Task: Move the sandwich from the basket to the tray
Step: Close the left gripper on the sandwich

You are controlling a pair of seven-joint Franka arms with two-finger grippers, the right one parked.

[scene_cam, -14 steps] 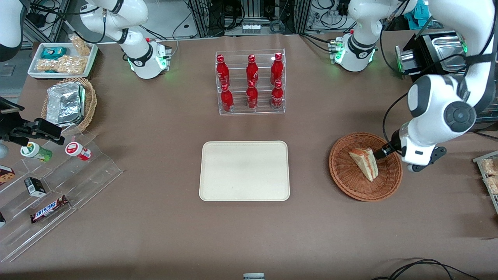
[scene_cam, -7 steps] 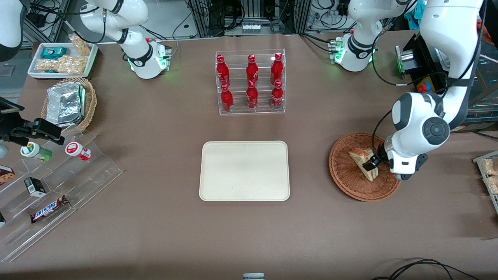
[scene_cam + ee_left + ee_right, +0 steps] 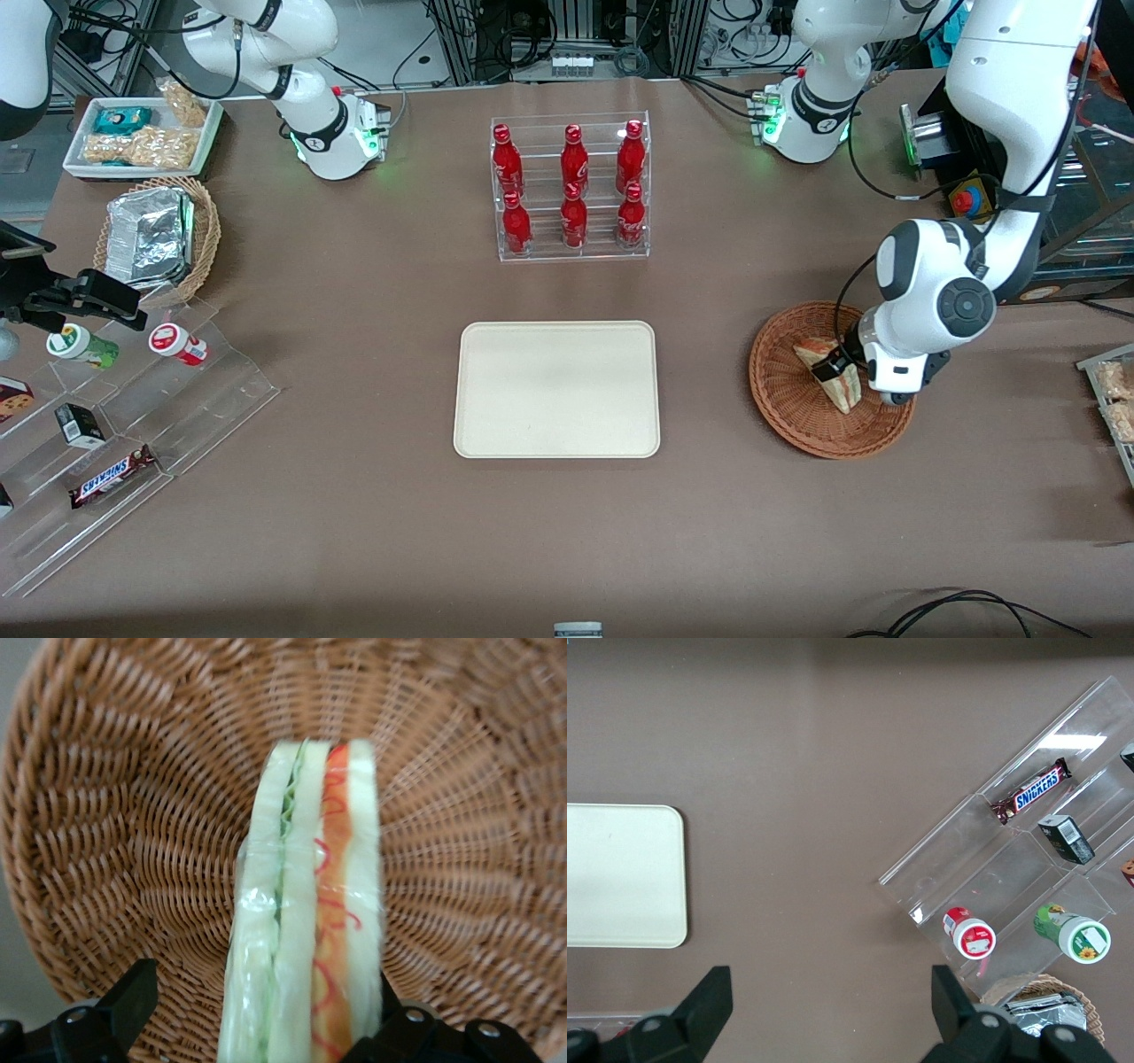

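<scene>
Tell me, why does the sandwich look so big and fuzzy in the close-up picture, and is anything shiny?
In the left wrist view the camera sits close to the sandwich, so it looks large and soft-edged; its clear wrap glints. The gripper straddles it inside the basket, fingers apart. In the front view light falls evenly; the foil packs shine, and the tray shows a faint grey shadow.
</scene>
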